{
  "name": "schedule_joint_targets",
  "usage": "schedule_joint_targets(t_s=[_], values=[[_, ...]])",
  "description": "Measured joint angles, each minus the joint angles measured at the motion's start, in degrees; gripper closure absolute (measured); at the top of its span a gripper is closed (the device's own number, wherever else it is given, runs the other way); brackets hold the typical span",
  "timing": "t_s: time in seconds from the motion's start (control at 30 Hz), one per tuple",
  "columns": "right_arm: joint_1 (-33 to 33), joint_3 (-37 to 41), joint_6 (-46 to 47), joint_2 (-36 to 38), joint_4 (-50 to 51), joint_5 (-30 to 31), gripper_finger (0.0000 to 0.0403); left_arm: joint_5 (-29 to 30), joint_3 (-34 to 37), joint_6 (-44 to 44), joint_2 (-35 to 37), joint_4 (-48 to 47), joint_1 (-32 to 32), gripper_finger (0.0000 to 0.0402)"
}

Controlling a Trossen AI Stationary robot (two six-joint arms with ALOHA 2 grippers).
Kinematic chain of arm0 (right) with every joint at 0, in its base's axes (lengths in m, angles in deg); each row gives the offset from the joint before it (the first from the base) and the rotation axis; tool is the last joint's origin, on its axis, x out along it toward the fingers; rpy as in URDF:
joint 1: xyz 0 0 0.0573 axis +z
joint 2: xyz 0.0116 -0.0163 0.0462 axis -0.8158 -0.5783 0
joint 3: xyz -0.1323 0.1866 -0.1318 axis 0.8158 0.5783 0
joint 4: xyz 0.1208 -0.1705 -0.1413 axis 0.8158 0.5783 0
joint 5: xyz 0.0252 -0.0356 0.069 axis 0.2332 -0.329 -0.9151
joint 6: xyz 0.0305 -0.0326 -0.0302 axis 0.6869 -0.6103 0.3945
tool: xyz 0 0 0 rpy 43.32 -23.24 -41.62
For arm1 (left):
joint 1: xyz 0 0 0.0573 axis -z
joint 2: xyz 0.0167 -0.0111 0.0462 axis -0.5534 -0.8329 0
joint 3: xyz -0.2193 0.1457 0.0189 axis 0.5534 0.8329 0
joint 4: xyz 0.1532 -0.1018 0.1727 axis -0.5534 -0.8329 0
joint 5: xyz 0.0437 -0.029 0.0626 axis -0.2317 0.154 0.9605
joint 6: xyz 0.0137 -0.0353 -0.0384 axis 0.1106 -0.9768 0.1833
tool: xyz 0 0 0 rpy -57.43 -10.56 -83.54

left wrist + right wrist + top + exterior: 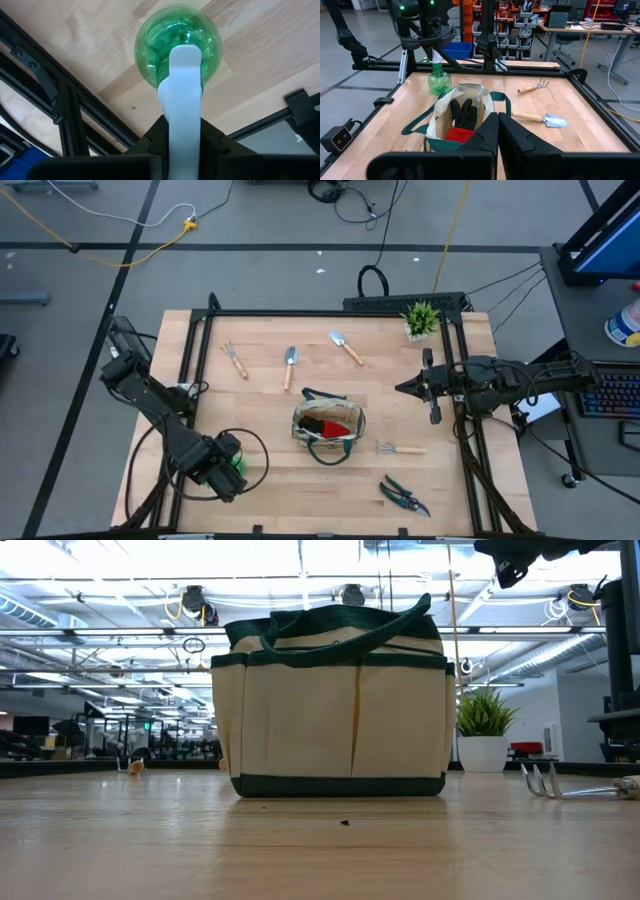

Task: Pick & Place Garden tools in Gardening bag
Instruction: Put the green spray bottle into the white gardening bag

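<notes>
Left wrist view: the left gripper (184,125) is clamped on the white head of a green spray bottle (177,42) standing on the table (270,480) near its front left corner. The right gripper (405,387), fingers together and empty, hovers right of the gardening bag (327,426), which holds a red-and-black item (462,122). Trowels (346,347), forks (234,359), and pruning shears (404,495) lie around it.

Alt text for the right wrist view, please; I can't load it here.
The open gardening bag sits on the wooden table, a red-and-black item inside. Beyond it the left pincer holds a green spray bottle upright on the table; a trowel and small rake lie beside the bag.
</notes>
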Motion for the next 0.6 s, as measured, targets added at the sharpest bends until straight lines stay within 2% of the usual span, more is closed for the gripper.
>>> schedule_joint_targets(t_s=[0.2,0.43,0.5,0.6], values=[[0.0,0.0,0.0,0.0,-0.3,0.0,0.0403,-0.1,0.0,0.0,0.9,0.0,-0.5,0.0349],[0.0,0.0,0.0,0.0,-1.2,0.0,0.0403,-1.9,0.0,3.3,5.3,0.5,-2.5,0.0349],[0.0,0.0,0.0,0.0,-1.2,0.0,0.0403,-0.9,0.0,5.7,7.2,2.0,-3.3,0.0349],[0.0,0.0,0.0,0.0,-1.2,0.0,0.0403,4.4,0.0,11.0,10.0,5.7,-3.6,0.0349]])
